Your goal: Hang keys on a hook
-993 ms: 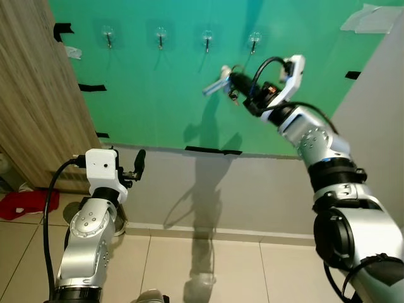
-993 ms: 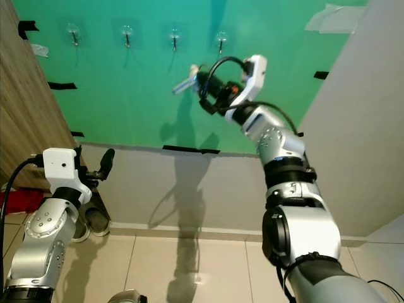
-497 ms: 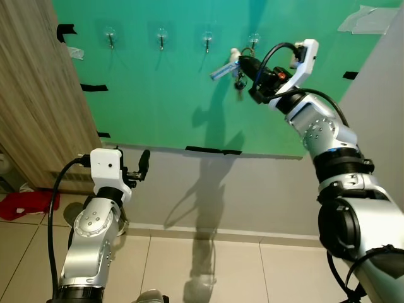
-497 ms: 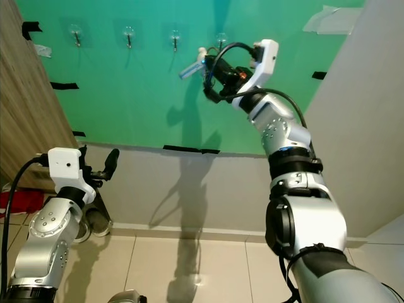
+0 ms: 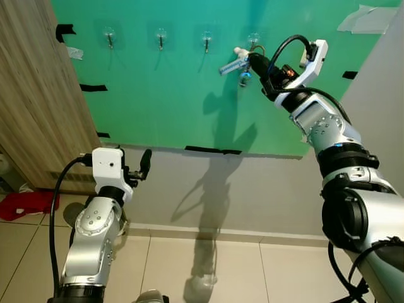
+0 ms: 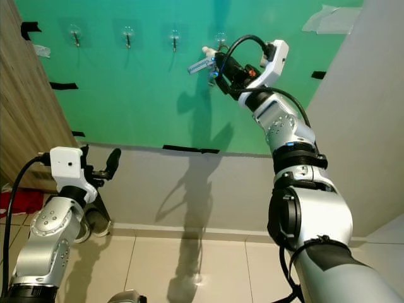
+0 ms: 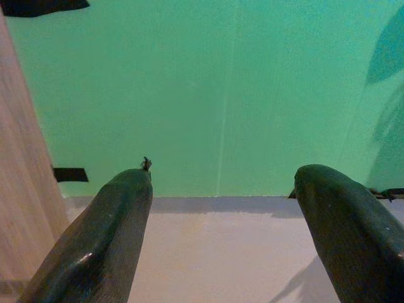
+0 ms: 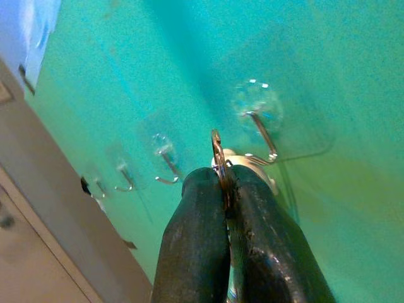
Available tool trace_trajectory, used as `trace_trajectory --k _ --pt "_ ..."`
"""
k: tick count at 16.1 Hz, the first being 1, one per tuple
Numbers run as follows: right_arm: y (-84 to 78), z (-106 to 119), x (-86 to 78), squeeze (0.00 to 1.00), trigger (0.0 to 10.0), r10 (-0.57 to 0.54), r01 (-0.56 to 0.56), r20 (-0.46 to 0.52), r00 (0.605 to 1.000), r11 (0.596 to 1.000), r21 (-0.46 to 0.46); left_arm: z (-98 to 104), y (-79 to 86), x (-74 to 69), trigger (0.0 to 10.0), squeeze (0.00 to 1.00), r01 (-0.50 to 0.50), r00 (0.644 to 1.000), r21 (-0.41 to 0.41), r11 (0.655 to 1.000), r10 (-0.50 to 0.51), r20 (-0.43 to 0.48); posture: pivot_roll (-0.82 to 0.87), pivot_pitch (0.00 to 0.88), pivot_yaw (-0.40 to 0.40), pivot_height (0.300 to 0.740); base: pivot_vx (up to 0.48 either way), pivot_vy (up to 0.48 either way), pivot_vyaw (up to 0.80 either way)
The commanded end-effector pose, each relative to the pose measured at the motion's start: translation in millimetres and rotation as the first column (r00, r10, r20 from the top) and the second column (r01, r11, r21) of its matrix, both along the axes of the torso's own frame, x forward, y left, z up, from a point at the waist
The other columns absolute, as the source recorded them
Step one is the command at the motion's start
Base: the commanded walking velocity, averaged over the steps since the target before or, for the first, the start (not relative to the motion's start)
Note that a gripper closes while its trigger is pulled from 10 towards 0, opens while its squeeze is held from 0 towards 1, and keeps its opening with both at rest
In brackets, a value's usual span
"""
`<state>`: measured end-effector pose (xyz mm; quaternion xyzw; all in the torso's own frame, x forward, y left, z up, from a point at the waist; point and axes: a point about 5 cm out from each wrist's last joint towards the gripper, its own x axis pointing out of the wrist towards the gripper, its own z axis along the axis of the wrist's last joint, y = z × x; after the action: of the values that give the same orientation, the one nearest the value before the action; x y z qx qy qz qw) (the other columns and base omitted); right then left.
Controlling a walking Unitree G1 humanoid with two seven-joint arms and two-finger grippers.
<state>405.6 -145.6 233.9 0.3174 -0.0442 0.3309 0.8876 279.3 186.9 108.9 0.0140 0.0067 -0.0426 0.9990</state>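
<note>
Where the hook [image 8: 262, 129] juts, keys [image 5: 243, 68] between right pincer [image 8: 228, 189] fingertips.

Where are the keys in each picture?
Left eye view: the keys are near the top, just right of the middle, pinched in the right gripper under the rightmost hook.
Right eye view: the keys are near the top middle, by the same hook.
Right wrist view: the key ring sticks up between the shut fingers, close to that hook.
Left wrist view: no keys.
Shared landmark: the rightmost hook.
</note>
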Motion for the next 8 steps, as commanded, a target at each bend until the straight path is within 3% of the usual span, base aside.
trace_trajectory --k 1,3,6,8 --pt "-4.6 10 2.6 0.00 10.0 -0.015 0.015 -0.003 1.000 0.999 0.051 -1 -3.5 2.9 10.0 0.00 0.018 1.000 0.001 1.000 -0.018 -0.012 0.06 0.000 -0.041 0.740 0.000 0.000 0.00" --pt "-2.1 11 3.2 0.00 10.0 -0.007 0.007 -0.006 1.000 0.998 0.055 -2 -4.4 3.1 10.0 0.00 0.022 1.000 0.000 1.000 -0.022 -0.013 0.06 0.000 -0.041 0.740 0.000 0.000 0.00" --pt "1.4 5 2.5 0.00 10.0 0.074 -0.057 -0.089 0.993 0.983 0.176 -1 -4.7 2.8 10.0 0.00 0.022 1.000 -0.006 1.000 -0.022 -0.012 0.07 0.000 -0.047 0.740 0.000 0.000 0.00" --pt "8.3 -1 2.4 0.00 10.0 0.093 -0.071 -0.131 0.987 0.984 0.163 -1 -4.2 1.9 10.0 0.00 0.015 1.000 -0.014 1.000 -0.016 -0.014 0.08 0.000 -0.054 0.740 0.000 0.000 0.00"
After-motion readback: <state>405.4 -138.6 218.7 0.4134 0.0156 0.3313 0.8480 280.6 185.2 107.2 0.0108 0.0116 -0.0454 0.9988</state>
